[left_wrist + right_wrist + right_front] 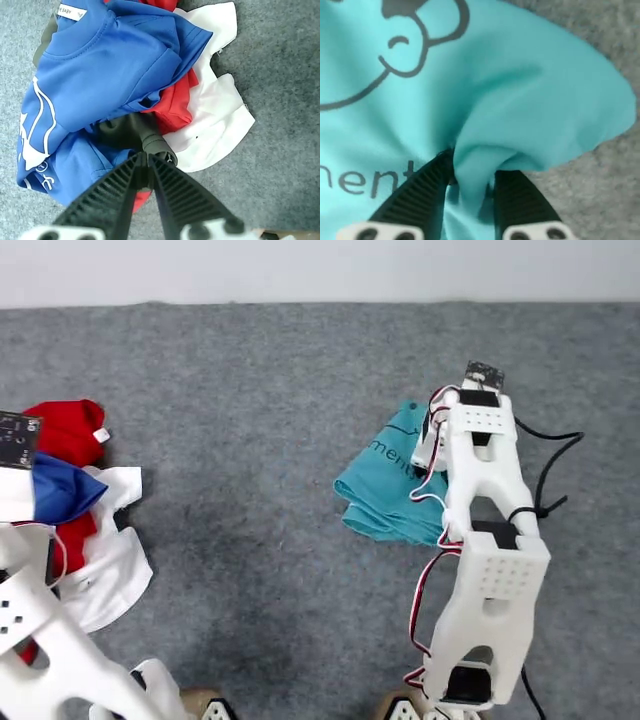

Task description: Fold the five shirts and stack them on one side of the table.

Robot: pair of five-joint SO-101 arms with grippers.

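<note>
Broadly, the grey table [250,390] is seen with the work split between two places. At the 9 o'clock edge a loose pile is heaped. A white shirt [115,560] is spread at the bottom, a red shirt [65,425] and a blue shirt [60,490] are crumpled over it, and a dark shirt [125,132] is buried among them. None of these is folded.

Toward 3 o'clock from the middle, well apart from the pile, the teal shirt [380,490] is laid partly doubled over, probably so that it can be folded on free surface. A ridge of its cloth is pinched in the right claw [470,172], whose jaws stand narrow with the fabric bunched between them. Such a hold is judged to serve for carrying an edge across.

The left claw [147,156] is shut and empty, held still above the heap. The task is judged to be at an early stage.
</note>
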